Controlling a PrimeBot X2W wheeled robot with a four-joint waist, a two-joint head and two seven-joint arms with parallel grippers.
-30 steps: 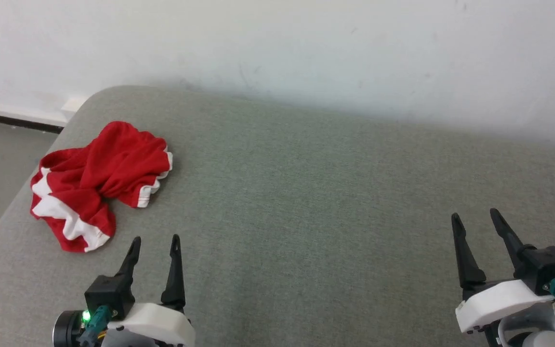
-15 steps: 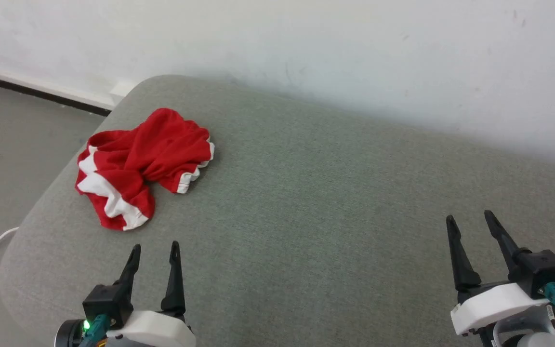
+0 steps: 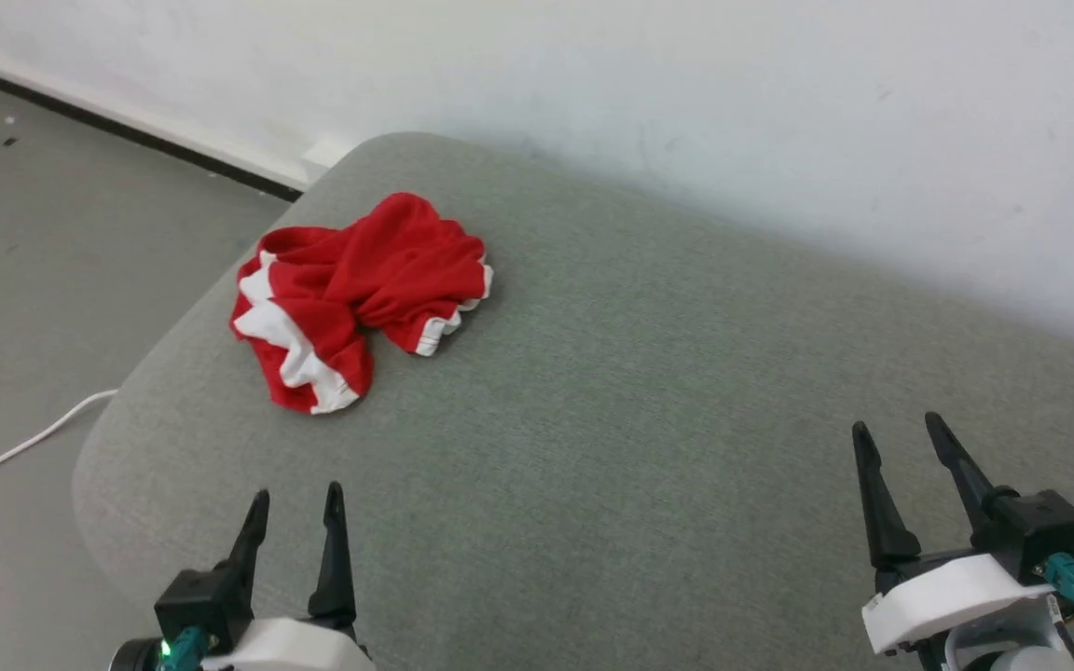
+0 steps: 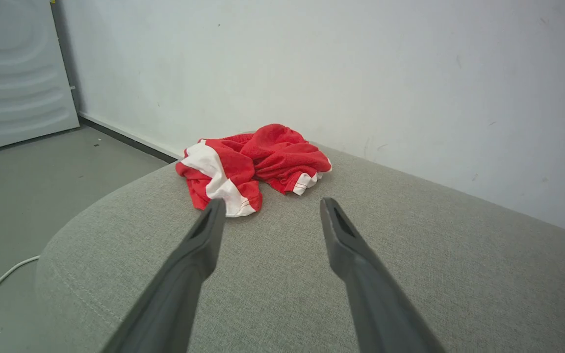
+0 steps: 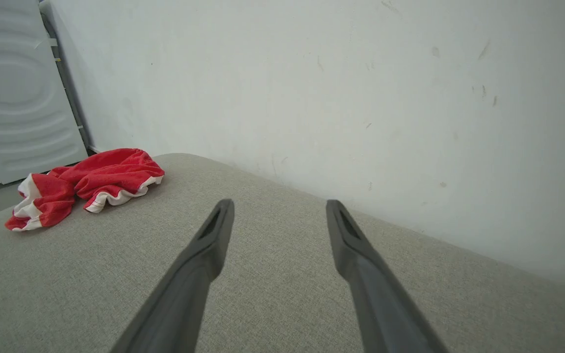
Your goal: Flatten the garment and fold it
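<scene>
The crumpled red garment [image 3: 360, 289] (white trim showing) lies at 10 o'clock on the grey cushion [image 3: 640, 419], near its rounded corner. The left gripper [image 3: 297, 491] and right gripper [image 3: 898, 423] hover with jaws apart, empty.

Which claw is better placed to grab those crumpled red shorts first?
Probably the left. The left gripper is open and points almost straight at the shorts, crumpled near the left end of the cushion. The right gripper, also open, sits far off to the other side.
</scene>
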